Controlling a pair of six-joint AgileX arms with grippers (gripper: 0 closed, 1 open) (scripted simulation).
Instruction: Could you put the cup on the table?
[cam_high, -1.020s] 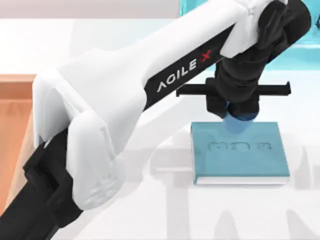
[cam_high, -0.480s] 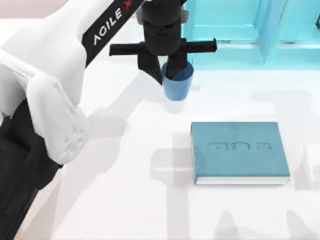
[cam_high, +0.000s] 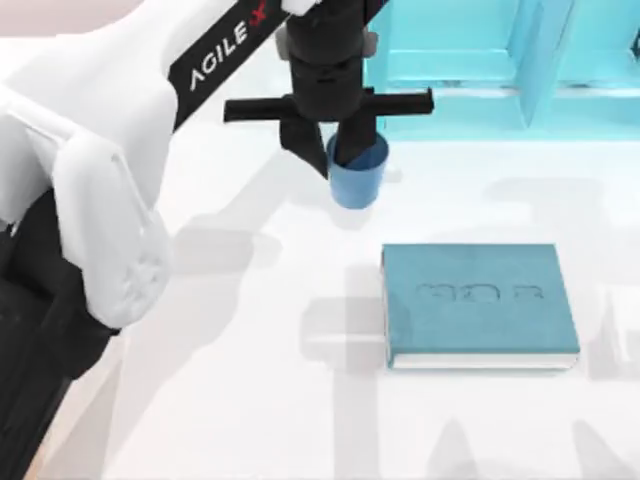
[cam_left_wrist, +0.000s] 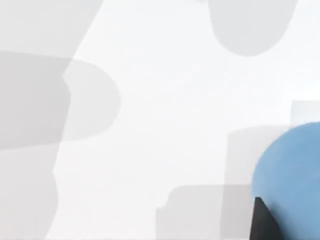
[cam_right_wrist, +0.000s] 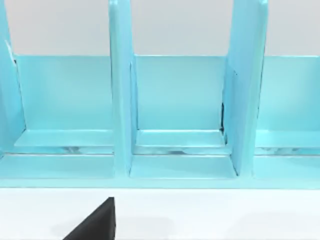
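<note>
The left gripper (cam_high: 342, 150) reaches down from above over the far part of the table (cam_high: 250, 400), near the middle of its far edge. Its two fingers pinch the rim of the cup (cam_high: 357, 180): one finger is inside the mouth, the other is outside on the wall. I think it holds the rim like this because the cup is small and has no handle, so one wall is the easiest thing to take from above.

The cup is upright with the open mouth up, just in front of the light blue shelf unit (cam_high: 500, 70) that stands along the far edge. It is well apart from the teal book (cam_high: 478, 300), which lies flat toward the near right corner. In the left wrist view the cup (cam_left_wrist: 290, 175) is over bare white surface, with one dark finger (cam_left_wrist: 262, 220) against it. I cannot tell if the bottom touches the table already or hangs a little above it.

To my judgement the task is almost done; what is left is to finish moving the cup toward the near side, and down if it is not on the table yet, then open the fingers and lift straight up, so the cup does not tip.

The right gripper (cam_right_wrist: 95, 222) is parked low near the table, facing the shelf compartments
</note>
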